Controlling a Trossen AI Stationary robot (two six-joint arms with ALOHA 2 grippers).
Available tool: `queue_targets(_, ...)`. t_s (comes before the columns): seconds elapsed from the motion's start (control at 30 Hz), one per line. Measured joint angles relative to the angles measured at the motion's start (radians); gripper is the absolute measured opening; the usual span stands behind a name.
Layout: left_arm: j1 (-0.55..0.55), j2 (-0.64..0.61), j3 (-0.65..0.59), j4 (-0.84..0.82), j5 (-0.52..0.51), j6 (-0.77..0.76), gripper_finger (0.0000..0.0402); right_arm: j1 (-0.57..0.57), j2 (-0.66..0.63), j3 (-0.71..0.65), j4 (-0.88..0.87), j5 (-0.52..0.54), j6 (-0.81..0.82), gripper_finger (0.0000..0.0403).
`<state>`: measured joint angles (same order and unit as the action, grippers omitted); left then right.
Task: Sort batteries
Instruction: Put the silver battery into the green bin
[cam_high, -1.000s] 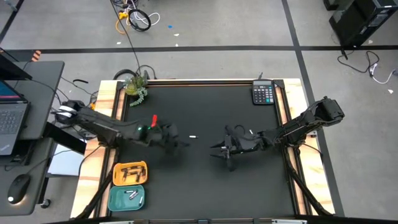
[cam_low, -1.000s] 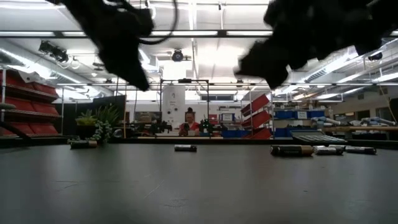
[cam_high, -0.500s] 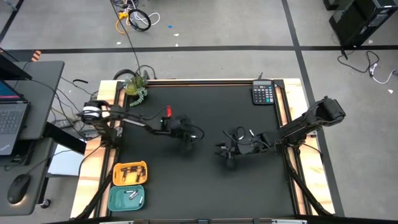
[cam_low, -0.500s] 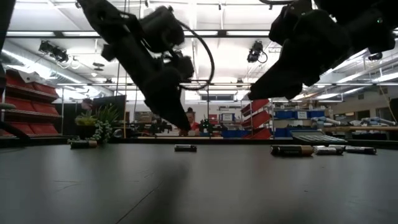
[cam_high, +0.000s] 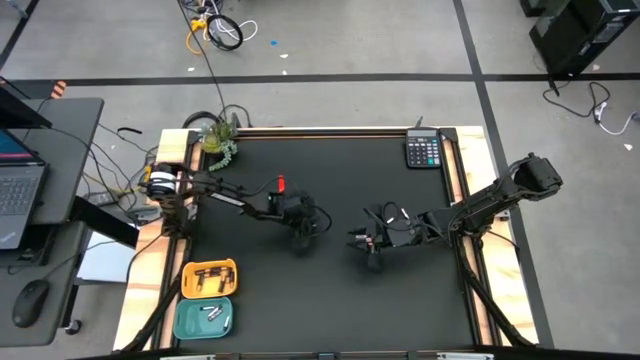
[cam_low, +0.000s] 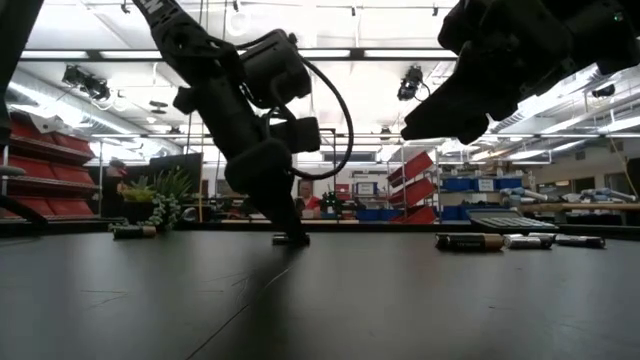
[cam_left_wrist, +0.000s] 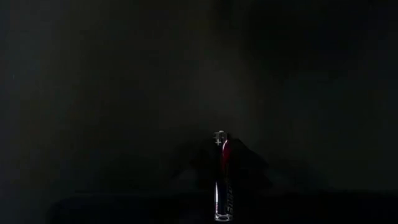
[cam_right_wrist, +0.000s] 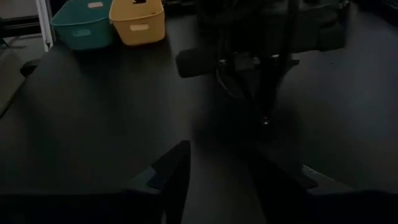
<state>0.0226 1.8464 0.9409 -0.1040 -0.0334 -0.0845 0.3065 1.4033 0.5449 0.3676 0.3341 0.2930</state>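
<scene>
A slim battery (cam_low: 292, 239) lies on the black mat near its middle. My left gripper (cam_high: 305, 230) slants down onto it and is shut on it. In the left wrist view the same battery (cam_left_wrist: 222, 180) shows dark with a red label and a silvery end. My right gripper (cam_right_wrist: 224, 186) hangs above the mat a little to the right (cam_high: 365, 240), open, with nothing between its fingers. Three more batteries (cam_low: 468, 241) (cam_low: 525, 241) (cam_low: 580, 241) lie on the mat's right part, and another battery (cam_low: 133, 231) lies far left. My left gripper pinches the battery by its long sides (cam_left_wrist: 222, 202) between its two fingers, which lie across it. The fingers (cam_low: 283, 222) come from above, slanting down from the table's left. The battery lies flat on the mat.
An orange bin (cam_high: 208, 278) and a teal bin (cam_high: 204, 318) stand at the mat's near left corner, each with batteries inside. A calculator (cam_high: 423, 150) sits at the far right corner and a small plant (cam_high: 218, 140) at the far left.
My left gripper has swung toward the table's right edge and come down, turning as it went, until its fingertips reached the battery in the middle of the mat. The battery has stayed where it lay.
</scene>
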Motion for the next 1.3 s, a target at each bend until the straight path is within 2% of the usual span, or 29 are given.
queue_targets(0.27,-0.061,-0.051,0.009,-0.056,-0.083,0.003,0.0022,0.0,0.0,0.0,0.004,0.013,-0.007,0.0169)
queue_targets(0.4,-0.115,-0.176,0.016,-0.098,-0.11,-0.004,0.0017,-0.001,0.0,0.0,0.006,0.038,-0.016,0.0169)
queue_targets(0.53,-0.2,-0.331,0.018,-0.205,-0.192,-0.105,0.0017,-0.001,0.0,0.0,0.013,0.067,-0.027,0.0167)
queue_targets(0.6,-0.26,-0.41,0.016,-0.282,-0.192,-0.219,0.0017,-0.001,0.0,0.0,0.014,0.068,-0.028,0.0165)
queue_targets(0.73,-0.388,-0.544,0.021,-0.436,-0.045,-0.596,0.0017,-0.001,0.001,0.0,0.025,0.068,-0.044,0.0164)
queue_targets(0.83,-0.541,-0.585,0.018,-0.517,0.002,-0.867,0.0019,-0.001,0.001,-0.013,0.08,0.076,-0.069,0.0165)
queue_targets(0.93,-0.709,-0.598,0.02,-0.576,-0.013,-1.083,0.002,-0.003,0.001,-0.048,0.176,0.085,-0.091,0.0164)
queue_targets(1.1,-0.932,-0.579,0.019,-0.665,-0.13,-1.42,0.0021,-0.003,0.002,-0.107,0.318,0.085,-0.094,0.0159)
queue_targets(1.3,-1.088,-0.515,0.019,-0.707,-0.136,-1.696,0.0027,-0.004,0.002,-0.122,0.382,0.085,-0.094,0.0159)
